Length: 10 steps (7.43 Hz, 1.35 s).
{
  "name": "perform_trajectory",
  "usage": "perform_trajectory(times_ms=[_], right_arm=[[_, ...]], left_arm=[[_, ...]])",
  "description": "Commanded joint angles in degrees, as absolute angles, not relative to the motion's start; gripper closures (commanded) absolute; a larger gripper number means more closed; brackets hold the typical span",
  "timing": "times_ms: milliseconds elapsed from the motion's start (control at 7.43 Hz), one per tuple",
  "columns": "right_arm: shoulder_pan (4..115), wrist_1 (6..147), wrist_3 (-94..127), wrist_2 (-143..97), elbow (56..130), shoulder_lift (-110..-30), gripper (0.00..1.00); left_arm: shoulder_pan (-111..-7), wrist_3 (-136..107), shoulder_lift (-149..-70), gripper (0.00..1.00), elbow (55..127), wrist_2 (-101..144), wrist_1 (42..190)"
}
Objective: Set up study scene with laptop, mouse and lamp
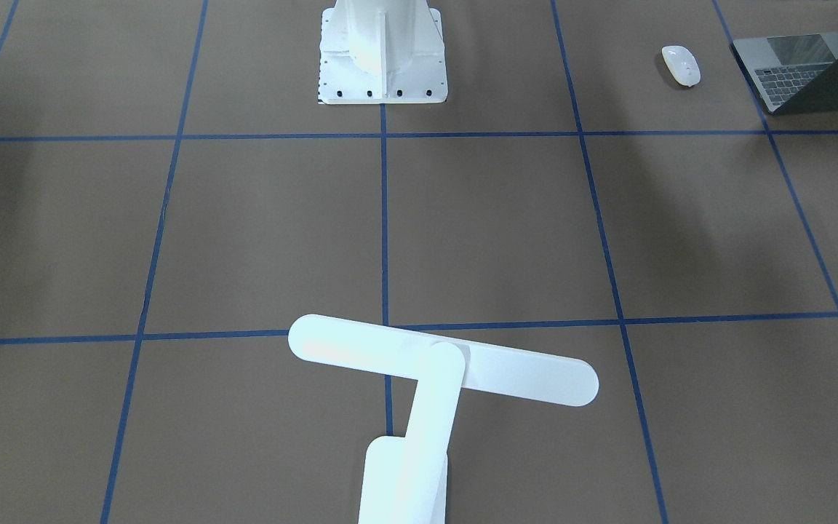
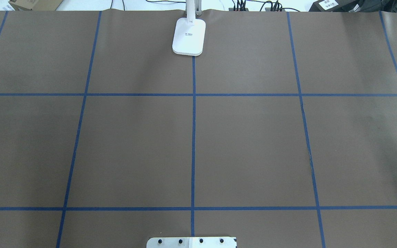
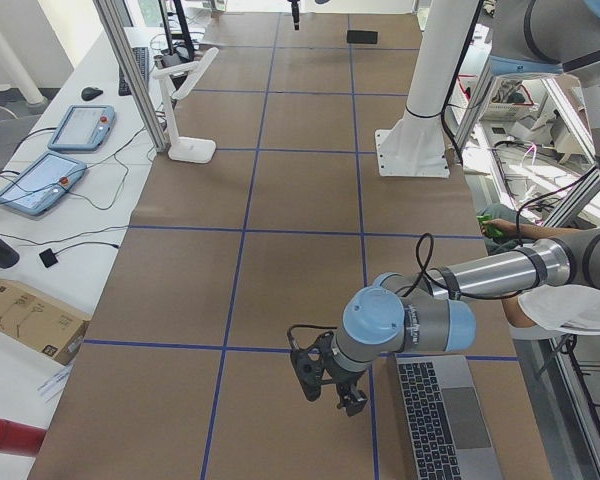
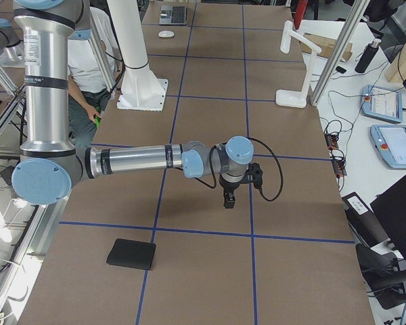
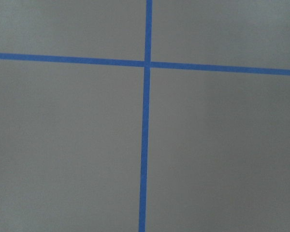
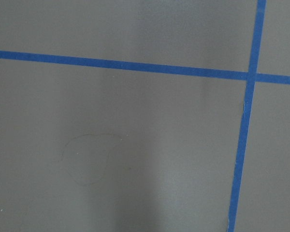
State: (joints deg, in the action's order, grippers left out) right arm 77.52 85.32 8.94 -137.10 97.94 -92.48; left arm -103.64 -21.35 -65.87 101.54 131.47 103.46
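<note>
Glossy oval mouse (image 1: pixel 681 65) nr metal laptop (image 1: pixel 804 73); left hand (image 3: pixel 332 390), right hand (image 4: pixel 229 200): both open.

small print on the lamp (image 2: pixel 189 41) is too blurred to read.

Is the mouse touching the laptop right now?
Apart. The exterior front-facing view shows a plain strip of bare table between the mouse and the laptop.
</note>
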Motion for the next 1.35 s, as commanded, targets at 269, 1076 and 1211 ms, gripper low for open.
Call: perform_trajectory(times_ms=[269,1076,1211], right_arm=[[77.52,84.46,8.96,-137.2,99.22,-92.9,0.01],[77.52,82.79,8.88,-137.2,99.67,-93.34,0.01],[77.52,82.88,8.96,-137.28,100.45,-93.34,0.01]], left_arm=[[-111.71,-34.56,-64.96,0.01,104.04,126.4,91.08],[-111.62,-53.69,-58.8,0.0,107.14,127.26,88.59],[-111.62,-59.79,-58.8,0.0,107.23,127.27,88.59]])
